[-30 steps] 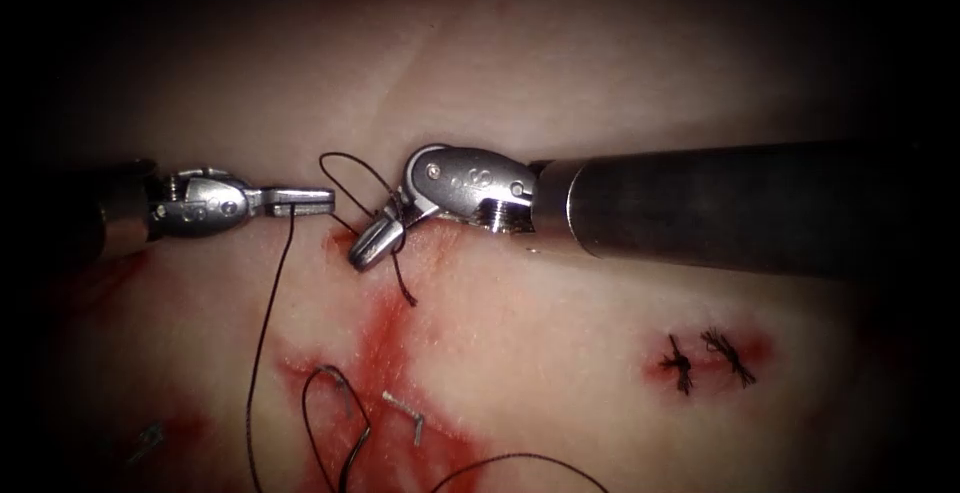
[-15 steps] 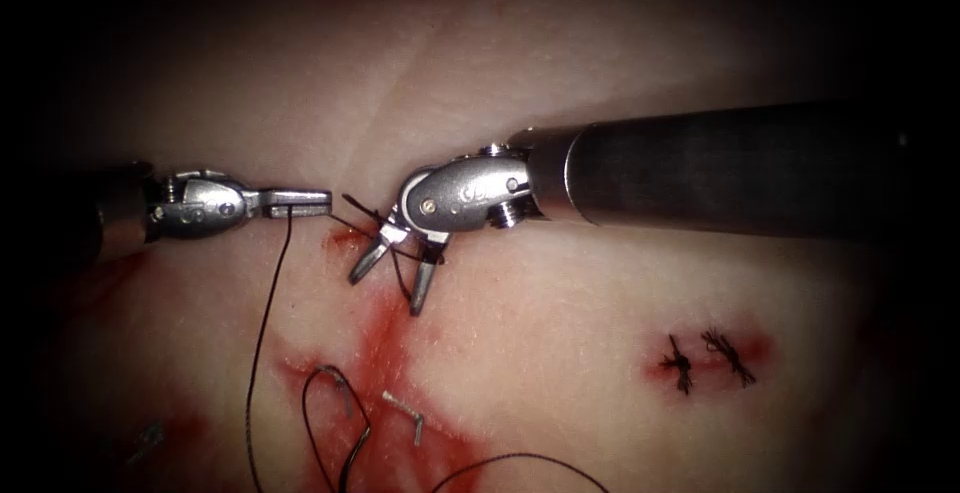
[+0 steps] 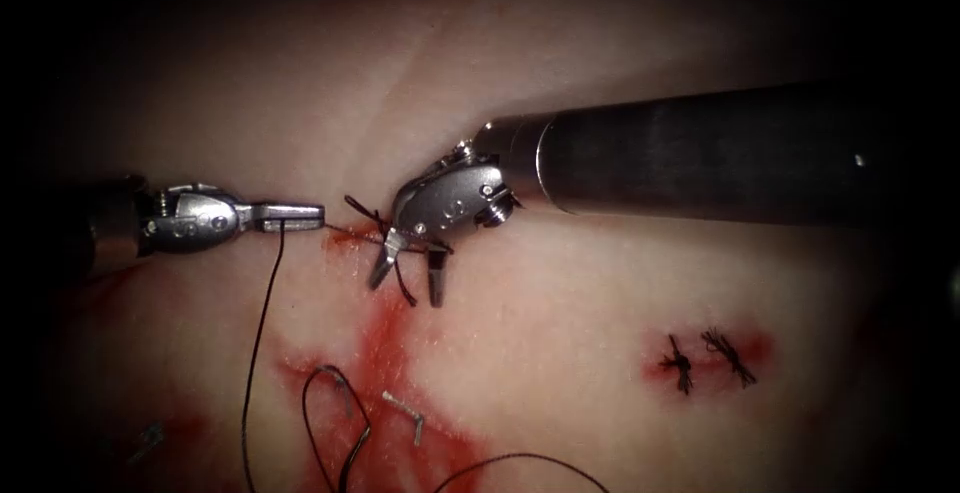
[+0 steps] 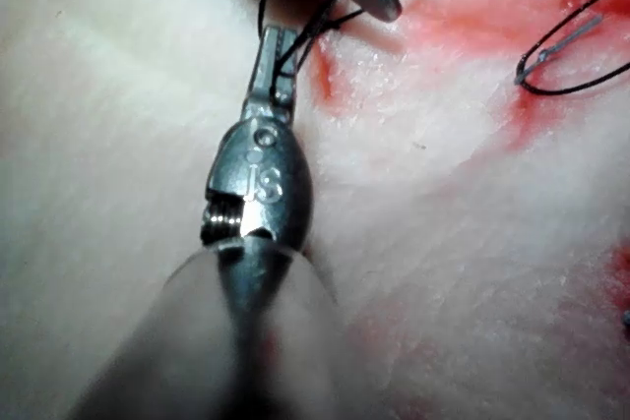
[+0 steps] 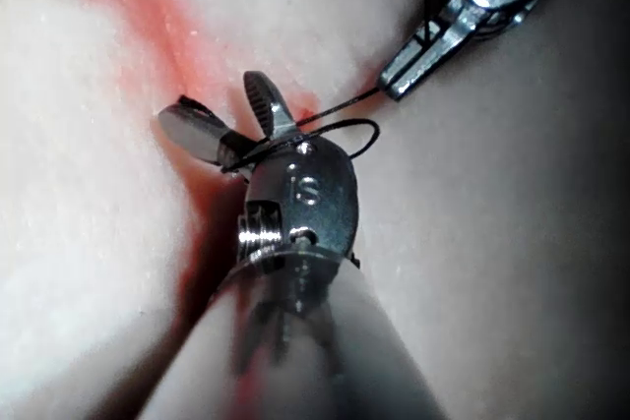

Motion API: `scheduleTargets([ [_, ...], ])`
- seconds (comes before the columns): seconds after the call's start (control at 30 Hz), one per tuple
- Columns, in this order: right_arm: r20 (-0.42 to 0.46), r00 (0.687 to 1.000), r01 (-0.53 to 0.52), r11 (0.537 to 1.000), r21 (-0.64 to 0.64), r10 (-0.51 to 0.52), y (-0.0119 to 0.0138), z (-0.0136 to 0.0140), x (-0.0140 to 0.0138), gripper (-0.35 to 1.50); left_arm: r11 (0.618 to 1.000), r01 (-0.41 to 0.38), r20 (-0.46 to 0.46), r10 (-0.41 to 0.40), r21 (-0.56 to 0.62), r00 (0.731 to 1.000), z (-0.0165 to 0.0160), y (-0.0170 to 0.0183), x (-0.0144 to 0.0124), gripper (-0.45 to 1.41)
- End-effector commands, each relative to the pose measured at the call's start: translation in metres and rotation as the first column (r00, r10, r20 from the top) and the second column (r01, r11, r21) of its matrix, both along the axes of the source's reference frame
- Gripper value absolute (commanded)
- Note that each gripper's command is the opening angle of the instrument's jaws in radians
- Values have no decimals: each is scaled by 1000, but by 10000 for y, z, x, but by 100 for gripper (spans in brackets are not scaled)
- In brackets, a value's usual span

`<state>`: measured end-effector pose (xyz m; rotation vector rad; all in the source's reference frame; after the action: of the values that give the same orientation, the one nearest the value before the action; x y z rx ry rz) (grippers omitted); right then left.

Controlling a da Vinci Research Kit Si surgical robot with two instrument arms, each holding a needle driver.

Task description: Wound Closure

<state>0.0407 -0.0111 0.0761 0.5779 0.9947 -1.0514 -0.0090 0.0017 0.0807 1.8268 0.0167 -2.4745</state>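
Note:
In the endoscope view my left tool [image 3: 298, 215] lies to the left of the cut [image 3: 383, 338], shut on the dark thread [image 3: 262, 323], which hangs down from its jaws. A taut strand runs from it to a knot [image 3: 365, 215] at the cut's upper end. My right tool [image 3: 408, 281] stands over that knot, jaws open, with a short thread end [image 3: 402, 288] between them and nothing gripped. The curved needle [image 3: 338, 385] lies free on the tissue [image 3: 560, 293], held by neither tool. The left wrist view shows the left tool [image 4: 277, 68] clamped on thread. The right wrist view shows the right tool [image 5: 228, 117] spread.
Two finished stitches [image 3: 705, 358] with dark cut ends sit on the right of the tissue. Red fluid [image 3: 385, 423] stains the cut and the area around the needle. A small metal piece [image 3: 405, 413] lies in it. A thread loop [image 3: 520, 463] trails along the lower edge.
My right tool's jaws have opened and let go of the thread, and its shaft has swung upward. The left tool kept its hold and shifted slightly left and down.

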Motion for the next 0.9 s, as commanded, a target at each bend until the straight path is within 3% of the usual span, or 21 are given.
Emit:
scheduleTargets([
  [0.03,-8,1000,22,999,-30,-23,-5,7,9,93,1000,2,0,-2,3,1000,7,1,-5,-45],
  [0.47,-15,998,53,996,-74,-54,-20,19,15,88,1000,5,-5,-5,13,1000,8,-2,-6,-45],
  [0.73,-6,997,73,992,-101,-74,-17,24,12,56,1000,5,-6,-5,12,1000,8,-3,-6,-45],
  [0.77,1,997,76,991,-107,-77,-15,25,12,51,1000,7,-6,-7,17,1000,8,-4,-6,-45],
  [0.8,8,996,85,990,-108,-85,-14,25,11,34,1000,6,-9,-5,17,1000,8,-5,-6,-45],
  [0.87,11,994,106,988,-113,-105,-13,26,10,-35,1000,6,-10,-6,16,1000,8,-6,-6,-45],
  [0.9,15,994,113,988,-109,-112,-12,27,9,-35,1000,9,-11,-8,21,1000,8,-8,-6,-45],
])
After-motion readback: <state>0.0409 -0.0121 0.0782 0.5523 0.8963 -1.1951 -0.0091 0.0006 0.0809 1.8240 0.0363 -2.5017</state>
